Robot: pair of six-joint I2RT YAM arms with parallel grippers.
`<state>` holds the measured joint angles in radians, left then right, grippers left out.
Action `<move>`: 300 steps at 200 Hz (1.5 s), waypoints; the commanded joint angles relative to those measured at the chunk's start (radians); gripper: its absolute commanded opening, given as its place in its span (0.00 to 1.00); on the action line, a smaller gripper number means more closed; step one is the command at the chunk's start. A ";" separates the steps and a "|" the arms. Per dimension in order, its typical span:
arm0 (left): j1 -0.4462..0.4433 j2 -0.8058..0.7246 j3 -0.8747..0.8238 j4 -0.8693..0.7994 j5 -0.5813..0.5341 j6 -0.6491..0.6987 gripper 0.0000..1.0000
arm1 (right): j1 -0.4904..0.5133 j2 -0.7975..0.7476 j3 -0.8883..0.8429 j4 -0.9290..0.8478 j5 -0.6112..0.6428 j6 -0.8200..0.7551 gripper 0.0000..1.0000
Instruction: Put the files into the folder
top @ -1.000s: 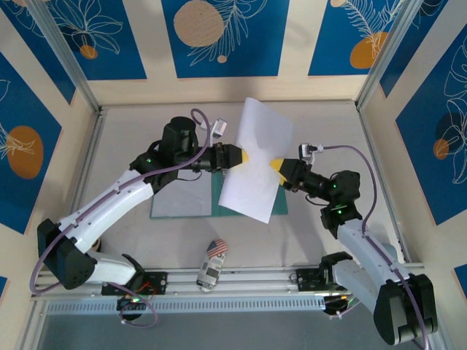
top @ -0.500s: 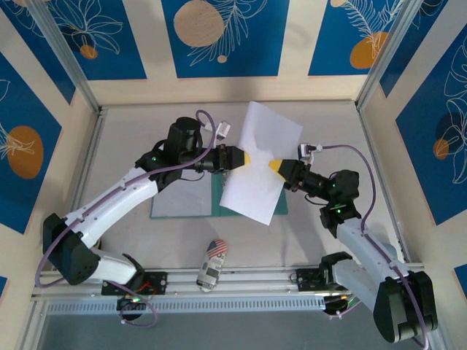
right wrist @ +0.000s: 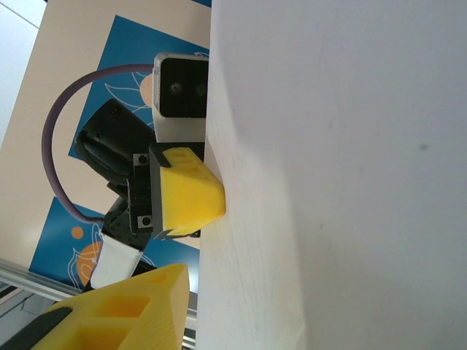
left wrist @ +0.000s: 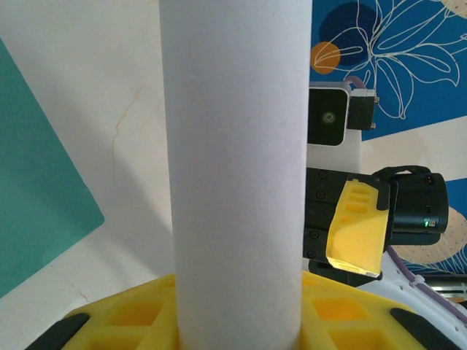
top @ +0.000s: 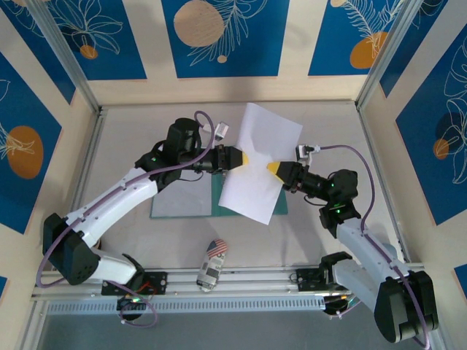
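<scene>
Above the folder (top: 182, 205), the left gripper (top: 246, 157) pinched the files (top: 264, 138) — the right gripper (top: 275, 168) straddled their opposite edge, grip unclear.

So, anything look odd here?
The white paper hangs tilted above the green folder, pinched by the left tool, the right tool at its other edge. A stray toy car lies nearby.

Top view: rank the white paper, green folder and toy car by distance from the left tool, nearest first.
1. White paper, gripped in the left tool.
2. Green folder, on the table beneath.
3. Toy car, by the near rail.
</scene>
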<state>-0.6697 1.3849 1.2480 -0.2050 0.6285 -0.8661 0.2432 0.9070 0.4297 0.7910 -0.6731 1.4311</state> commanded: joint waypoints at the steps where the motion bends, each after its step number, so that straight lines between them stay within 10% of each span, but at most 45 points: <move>1: 0.018 -0.029 -0.009 0.018 0.024 -0.004 0.32 | 0.007 -0.011 0.028 -0.017 -0.015 -0.031 0.40; 58: 0.021 -0.043 -0.018 0.018 0.025 -0.002 0.33 | 0.008 -0.011 0.030 -0.027 -0.014 -0.037 0.39; 99: 0.023 -0.029 -0.020 0.020 0.036 -0.004 0.33 | 0.014 -0.010 0.038 -0.038 -0.019 -0.043 0.17; 135: 0.031 -0.042 -0.021 0.014 0.025 0.001 0.57 | 0.014 -0.019 0.046 -0.089 -0.014 -0.069 0.03; 228: 0.156 -0.126 -0.117 -0.149 -0.105 0.034 0.85 | 0.002 -0.051 0.239 -0.727 0.013 -0.399 0.00; 300: 0.240 -0.104 -0.282 -0.090 0.024 0.028 0.86 | 0.028 0.308 0.572 -1.191 0.080 -0.632 0.00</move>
<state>-0.4511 1.2724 0.9939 -0.2966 0.5995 -0.8577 0.2520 1.1057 0.8986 -0.1802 -0.6399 0.9035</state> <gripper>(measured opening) 0.856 0.062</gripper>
